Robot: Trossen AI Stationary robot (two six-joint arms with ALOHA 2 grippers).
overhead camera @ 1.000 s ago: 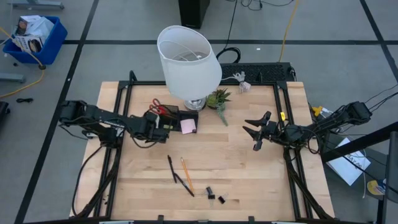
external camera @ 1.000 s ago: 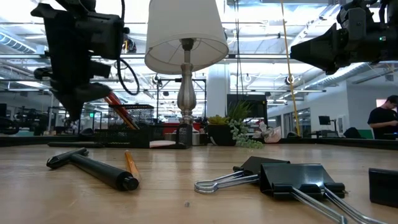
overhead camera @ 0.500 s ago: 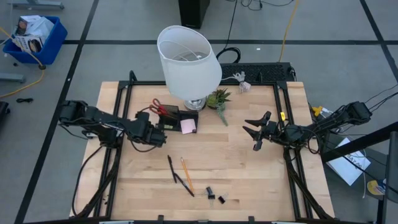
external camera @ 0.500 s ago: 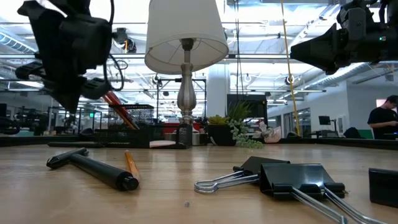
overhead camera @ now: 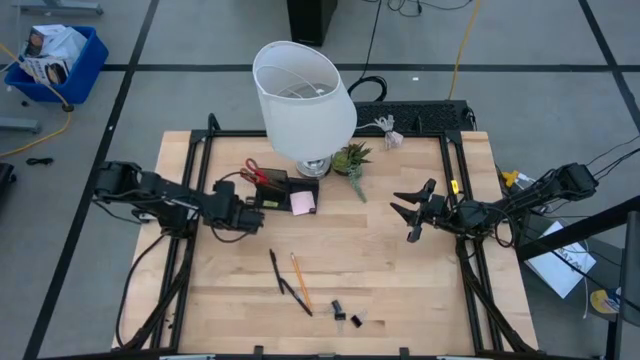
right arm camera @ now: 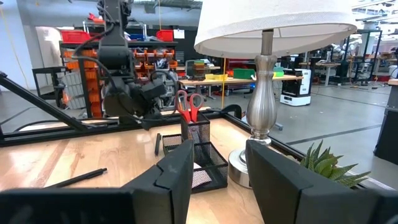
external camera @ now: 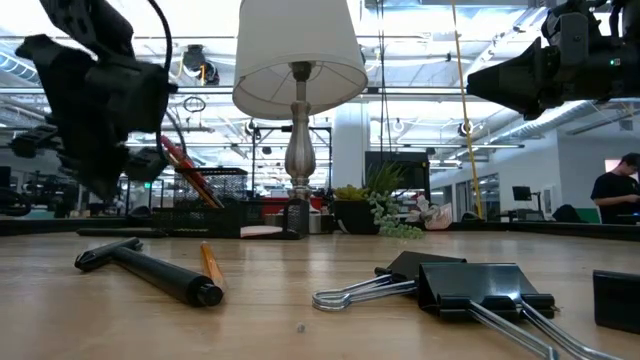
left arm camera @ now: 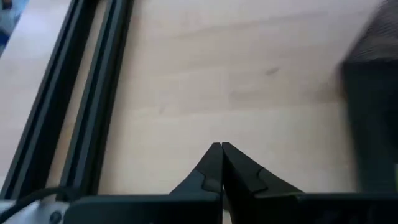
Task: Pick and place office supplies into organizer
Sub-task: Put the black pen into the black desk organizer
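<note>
Wooden table w/ black frame rails, set on a grey floor; blue bin on the floor far left. Low view: open workshop hall behind, a person at far right.

L to R on the table: left gripper, fingers pressed together w/ nothing between them, arm stretched low from the left edge, tip just short of the organizer. Organizer is beside the lamp base; red-handled scissors stand in it, pink sticky-note pad at its right side. Potted plant next right. Near front edge: black pens, orange pencil, black clips. Right gripper hovers mid-right, fingers apart, empty, pointing toward the lamp.
</note>
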